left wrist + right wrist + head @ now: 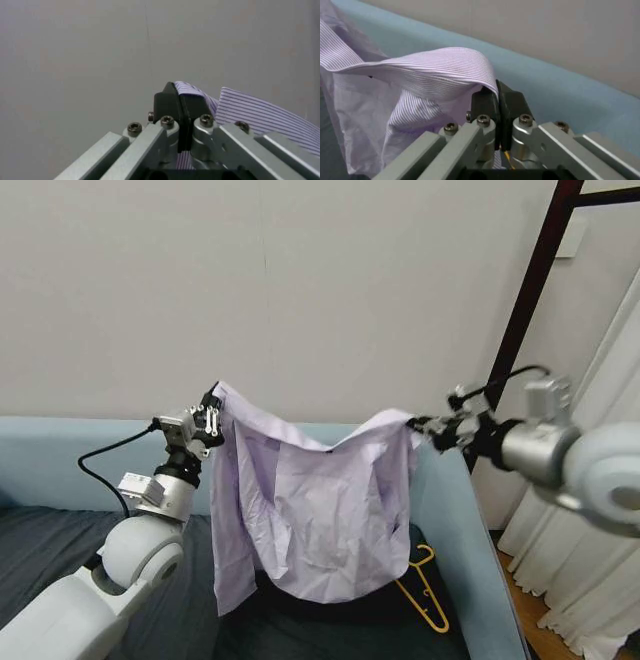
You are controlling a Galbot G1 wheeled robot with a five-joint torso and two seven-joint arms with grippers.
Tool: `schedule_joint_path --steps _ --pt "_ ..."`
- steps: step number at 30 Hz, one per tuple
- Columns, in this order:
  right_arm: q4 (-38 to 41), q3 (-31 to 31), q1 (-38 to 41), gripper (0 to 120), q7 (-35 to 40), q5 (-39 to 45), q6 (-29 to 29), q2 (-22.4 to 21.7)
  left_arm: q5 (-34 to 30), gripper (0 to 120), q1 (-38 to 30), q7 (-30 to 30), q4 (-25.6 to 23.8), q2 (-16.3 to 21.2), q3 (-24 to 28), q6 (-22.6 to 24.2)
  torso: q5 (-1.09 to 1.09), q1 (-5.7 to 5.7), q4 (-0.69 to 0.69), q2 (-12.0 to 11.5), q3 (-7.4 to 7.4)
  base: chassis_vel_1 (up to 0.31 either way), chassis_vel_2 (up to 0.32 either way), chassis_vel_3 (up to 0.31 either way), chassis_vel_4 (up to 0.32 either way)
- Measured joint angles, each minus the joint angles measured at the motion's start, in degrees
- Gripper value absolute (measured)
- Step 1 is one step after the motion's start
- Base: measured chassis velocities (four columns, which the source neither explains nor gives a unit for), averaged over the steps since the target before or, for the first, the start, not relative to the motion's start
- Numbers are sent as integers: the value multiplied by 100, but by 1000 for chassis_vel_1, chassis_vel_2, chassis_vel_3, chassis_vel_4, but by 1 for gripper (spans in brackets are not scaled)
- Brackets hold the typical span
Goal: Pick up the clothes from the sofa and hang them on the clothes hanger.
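**Lilac shirt held up between two grippers above a blue sofa**

The left gripper (211, 418) and the right gripper (420, 423) each pinch an upper edge of a lilac striped shirt (310, 510), which hangs spread in the air over the sofa (60, 438). In the wrist views, the left fingers (167, 103) and the right fingers (485, 104) are pressed together on only a thin fold of cloth.

With so little fabric gripped, pulling the arms further apart could likely drag an edge free and drop that side. The shirt sags in the middle. Its lower hem hangs close to the seat, and whether it touches cannot be told. It might drag or snag on the yellow hanger (428, 592) lying there. A dark rack pole (530, 310) stands near the right arm, so a wide swing could knock it.

The sofa has pale blue sides and a dark seat. Behind it is a plain pale wall (300, 280). To the right are a white curtain (560, 555) and a wooden floor (520, 605).
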Motion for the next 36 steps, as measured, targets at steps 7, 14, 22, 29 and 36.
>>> schedule_joint_path --steps 7,14,22,29,36 --pt "-1006 -515 -317 0 -863 -964 1184 652 29 0 135 -247 470 -127 38 245 -1 0 -3 0 0 0 0 0 0" --pt "-2564 -995 -987 0 -2106 -2502 3137 1398 -373 0 319 -260 807 -388 406 326 0 0 -5 0 0 0 0 0 0" --pt "-4331 -1296 -1127 0 -2133 -4044 4866 2628 -98 0 464 -486 1007 -655 539 525 -1 1 0 0 0 0 0 0 0" --pt "-4617 -1258 -1428 0 -1855 -4890 4758 2851 8 0 718 -589 1009 -651 491 679 -1 0 -4 0 -1 0 0 0 0" --pt "-4657 -1242 -1535 22 -1662 -4704 4682 3123 98 0 896 -804 1006 -790 432 793 0 0 -3 0 -1 0 0 0 0"
